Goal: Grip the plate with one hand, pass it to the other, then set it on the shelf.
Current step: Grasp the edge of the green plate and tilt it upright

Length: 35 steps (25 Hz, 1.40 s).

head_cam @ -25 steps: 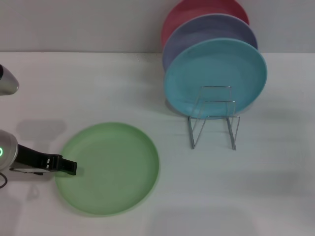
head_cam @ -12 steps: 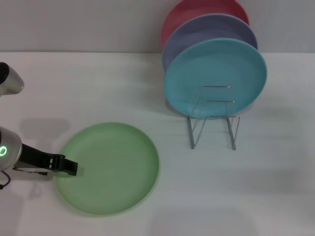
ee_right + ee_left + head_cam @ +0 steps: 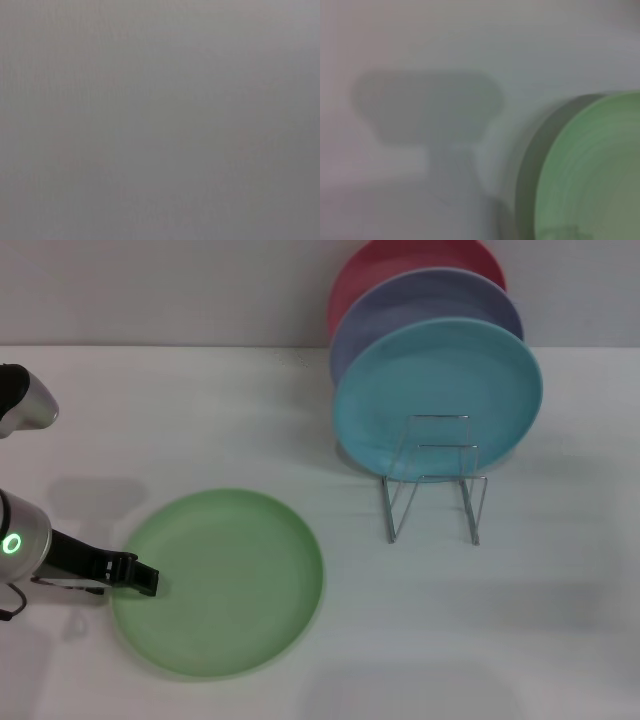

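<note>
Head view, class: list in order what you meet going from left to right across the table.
Left end effector → light green plate → chrome wire rack, with the turquoise plate standing in it.

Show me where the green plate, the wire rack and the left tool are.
Green plate point(image 3: 225, 585), head view, middle of its face.
Wire rack point(image 3: 435, 478), head view, bare front wires.
Left tool point(image 3: 145, 581), head view, tip at the plate's near-left rim.

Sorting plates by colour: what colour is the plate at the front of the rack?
Turquoise blue, plain with no pattern; it shows best in the head view.
</note>
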Available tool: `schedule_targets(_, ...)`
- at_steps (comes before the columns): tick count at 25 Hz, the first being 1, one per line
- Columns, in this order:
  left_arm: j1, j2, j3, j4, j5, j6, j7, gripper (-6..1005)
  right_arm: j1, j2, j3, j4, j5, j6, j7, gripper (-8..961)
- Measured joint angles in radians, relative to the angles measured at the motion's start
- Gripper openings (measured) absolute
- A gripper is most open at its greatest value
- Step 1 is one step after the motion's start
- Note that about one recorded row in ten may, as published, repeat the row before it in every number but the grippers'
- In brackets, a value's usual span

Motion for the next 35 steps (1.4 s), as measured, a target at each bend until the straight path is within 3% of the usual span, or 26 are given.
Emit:
schedule_targets(16,-0.006,-0.001,0.003,-0.008,0.023,-0.007,-0.005,579,-0.002,0.0,0.0,-0.001,0.001,0.001,0.0,599)
schedule_targets(29,-0.023,0.0,-0.002,-0.002,0.023,-0.021,-0.001,439,-0.004,0.0,0.0,-0.001,0.005,0.0,0.0,599)
schedule_targets(35,-0.024,0.001,-0.004,0.0,0.023,-0.023,0.0,323,-0.002,0.0,0.0,-0.003,0.005,0.0,0.0,599)
